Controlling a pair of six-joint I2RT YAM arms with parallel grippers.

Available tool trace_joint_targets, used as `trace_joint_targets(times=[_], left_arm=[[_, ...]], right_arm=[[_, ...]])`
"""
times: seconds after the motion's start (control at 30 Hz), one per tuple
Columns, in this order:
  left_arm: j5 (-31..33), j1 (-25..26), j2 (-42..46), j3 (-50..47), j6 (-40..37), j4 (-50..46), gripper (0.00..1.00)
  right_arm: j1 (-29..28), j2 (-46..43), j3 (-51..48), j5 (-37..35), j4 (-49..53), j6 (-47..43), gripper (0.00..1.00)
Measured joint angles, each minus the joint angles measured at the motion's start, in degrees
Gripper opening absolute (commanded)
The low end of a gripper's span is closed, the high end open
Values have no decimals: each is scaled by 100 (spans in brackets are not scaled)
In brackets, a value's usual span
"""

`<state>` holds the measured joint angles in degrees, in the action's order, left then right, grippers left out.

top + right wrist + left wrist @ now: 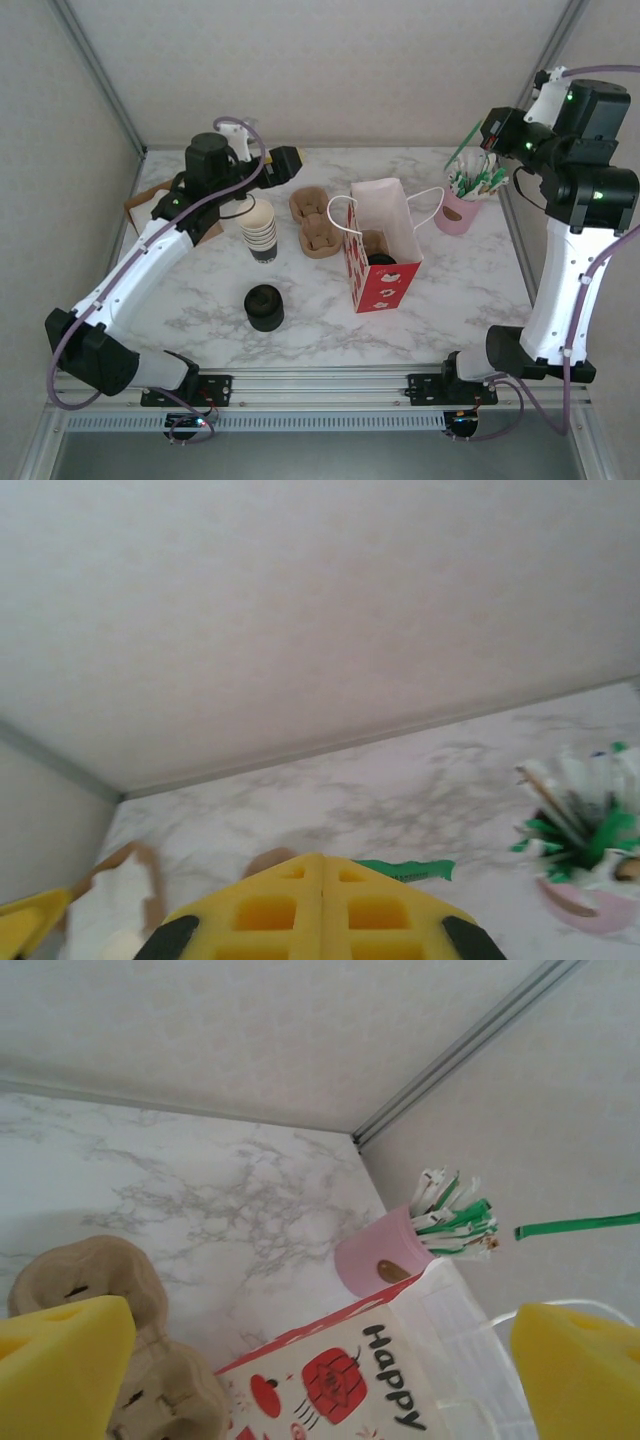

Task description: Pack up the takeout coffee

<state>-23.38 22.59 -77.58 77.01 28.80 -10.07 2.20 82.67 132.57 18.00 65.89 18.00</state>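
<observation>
left gripper (292,165): released; its two yellow pads (60,1365) stood wide apart with nothing between them, raised off the table (200,300) over its far side.
takeout coffee (381,259): sat down inside the bag, showing little more than its black lid from above; it lay to the right of the left gripper, lower and nearer the arm bases, with neither gripper touching it.
bag (385,285): red and white, upright, mouth open, a handle looping out on each side; in the left wrist view its printed face reading "Happy" lay just below the gap between the pads.
right gripper (320,862): clenched, its yellow fingers pressed flat together; held high, well to the right of the bag.
green strip (580,1225): jutted out at the right gripper's fingertips, apparently pinched there; its free end hung in the air close to the stirrers without touching them.
pink cup (455,212): stood below the right gripper and nearer the bases, packed with green-and-white stirrers (455,1220).
cardboard carrier (315,222): one, brown, lying flat just below the left gripper, between the cup stack and the bag.
cup stack (261,232): lidless cream cups, just back from the left gripper and under its arm.
lid stack (265,307): squat, black, farther back toward the bases, well apart from the left gripper.
</observation>
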Motion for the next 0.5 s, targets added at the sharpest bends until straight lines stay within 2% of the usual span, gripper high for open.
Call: trace_joint_targets(times=[0.3,0.5], left_arm=[[433,-2,289,-234,-33,-48,100],[612,-2,299,-302,-37,-107,100]], right_arm=[[-131,-269,-4,1412,-22,151,1],[-422,-341,-275,1875,-118,236,1]])
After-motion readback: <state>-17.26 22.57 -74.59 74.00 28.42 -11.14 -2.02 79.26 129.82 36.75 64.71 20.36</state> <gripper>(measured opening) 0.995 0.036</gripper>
